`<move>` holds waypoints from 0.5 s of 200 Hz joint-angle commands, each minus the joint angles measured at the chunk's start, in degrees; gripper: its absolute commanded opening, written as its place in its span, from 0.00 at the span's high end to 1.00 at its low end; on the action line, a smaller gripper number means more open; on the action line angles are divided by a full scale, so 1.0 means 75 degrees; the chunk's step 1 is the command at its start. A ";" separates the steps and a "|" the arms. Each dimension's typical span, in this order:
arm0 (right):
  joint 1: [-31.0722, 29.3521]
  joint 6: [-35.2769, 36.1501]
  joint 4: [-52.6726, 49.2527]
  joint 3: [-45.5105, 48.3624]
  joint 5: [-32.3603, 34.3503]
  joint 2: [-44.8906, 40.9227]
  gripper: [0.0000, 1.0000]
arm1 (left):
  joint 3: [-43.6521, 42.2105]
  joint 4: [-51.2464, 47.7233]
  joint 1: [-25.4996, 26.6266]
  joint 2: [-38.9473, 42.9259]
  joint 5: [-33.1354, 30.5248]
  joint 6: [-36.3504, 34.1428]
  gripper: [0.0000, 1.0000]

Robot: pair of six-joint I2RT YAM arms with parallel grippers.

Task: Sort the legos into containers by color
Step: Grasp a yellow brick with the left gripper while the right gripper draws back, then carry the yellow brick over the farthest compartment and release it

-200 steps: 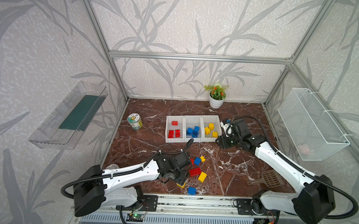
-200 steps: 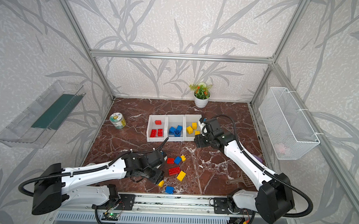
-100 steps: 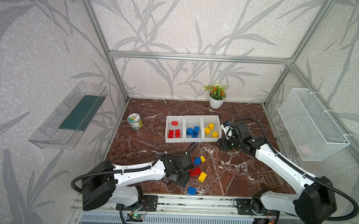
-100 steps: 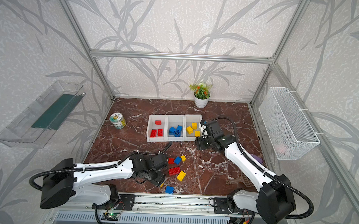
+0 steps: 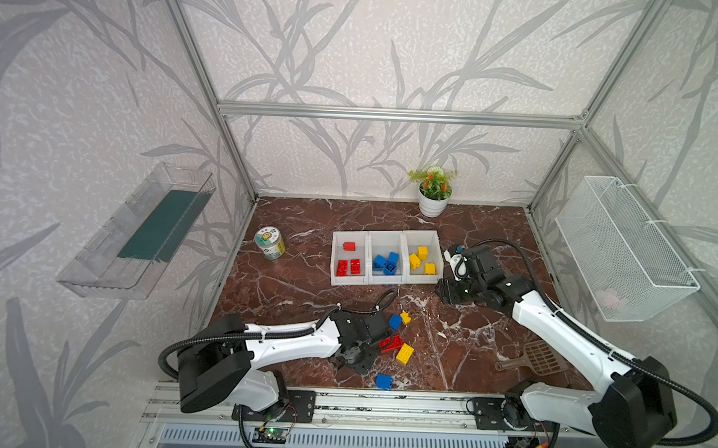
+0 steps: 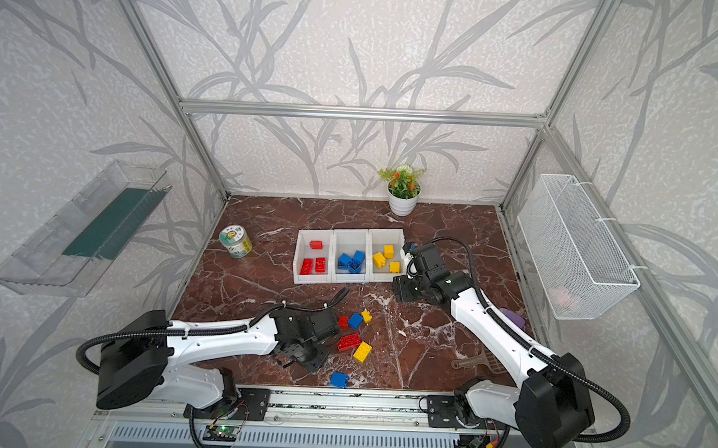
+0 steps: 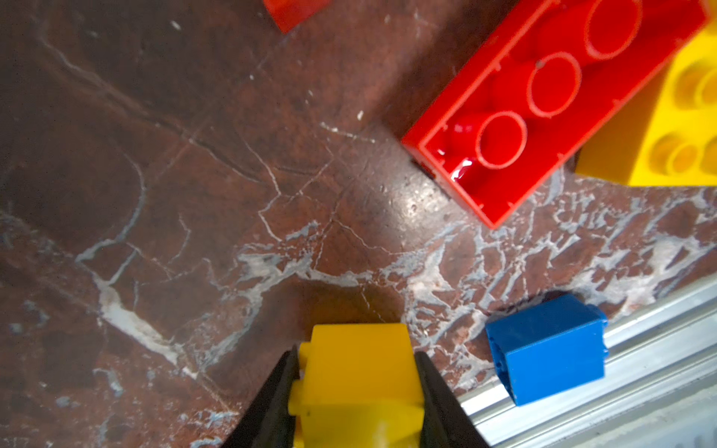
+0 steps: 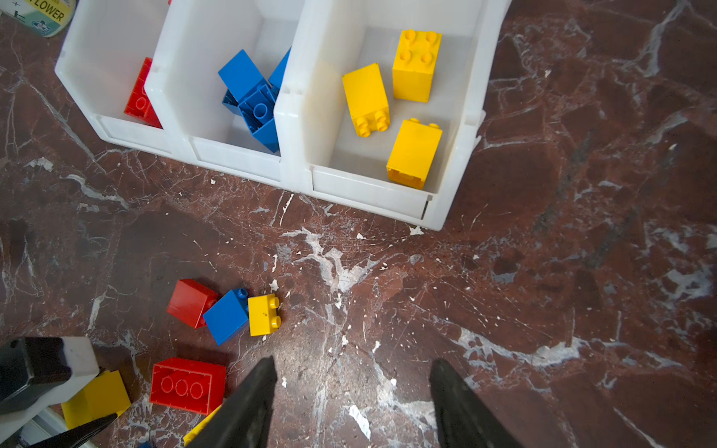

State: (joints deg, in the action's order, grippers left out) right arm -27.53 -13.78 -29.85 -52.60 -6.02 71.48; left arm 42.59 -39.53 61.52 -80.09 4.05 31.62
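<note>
1. The containers (image 5: 348, 280) stood as three white bins joined in a row on the marble tabletop (image 5: 304, 289); every place below is given from them. In both top views the bins held sorted legos (image 5: 382, 261): three red, three blue and three yellow, one colour to each bin.
2. The left pincer (image 7: 356, 355) was pressed against two opposite sides of a yellow brick (image 7: 359, 372), pinching it, well in front of the containers. Whether this brick rested on the tabletop or hung just above it could not be told.
3. The right pincer (image 8: 353, 366) was spread, with nothing between its fingers (image 8: 248, 407). It hung just beside the front corner of the containers at their yellow end.
4. A small red brick (image 8: 192, 302), a blue brick (image 8: 227, 316) and a small yellow brick (image 8: 264, 314) lay touching in a line between the containers and the left pincer.
5. Farther from the containers, a red oblong brick (image 7: 543, 104) lay hollow side up, just beside a yellow oblong brick (image 7: 679, 116).
6. Another blue brick (image 7: 547, 349) lay on its side, the loose piece farthest from the containers, just beside the front rail (image 7: 640, 368).
7. A jar (image 5: 269, 242) stood beyond the red end of the containers, and a potted plant (image 5: 432, 193) stood behind their yellow end.
</note>
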 commanded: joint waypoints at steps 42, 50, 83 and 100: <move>0.0017 -0.0114 -0.0272 -0.0041 0.0591 -0.0427 0.36 | 0.1831 -0.0877 -0.0145 -0.0383 -0.1126 -0.0903 0.57; 0.0023 -0.0118 -0.0295 -0.0042 0.0708 -0.0483 0.36 | 0.2240 -0.0846 -0.0263 -0.0514 -0.1262 -0.1202 0.56; 0.0052 -0.0175 -0.0487 -0.0143 0.0949 -0.0665 0.36 | 0.3991 -0.0360 -0.0904 -0.1397 -0.1206 -0.2362 0.56; 0.0049 -0.0179 -0.0572 -0.0159 0.1012 -0.0746 0.36 | 0.4802 0.0105 -0.1221 -0.1958 -0.1047 -0.2866 0.56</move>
State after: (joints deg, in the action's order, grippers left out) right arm -27.42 -14.55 -31.97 -52.62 -0.47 67.64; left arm 71.96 -42.37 55.00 -90.35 -3.05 18.13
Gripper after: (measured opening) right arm 0.639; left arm 0.442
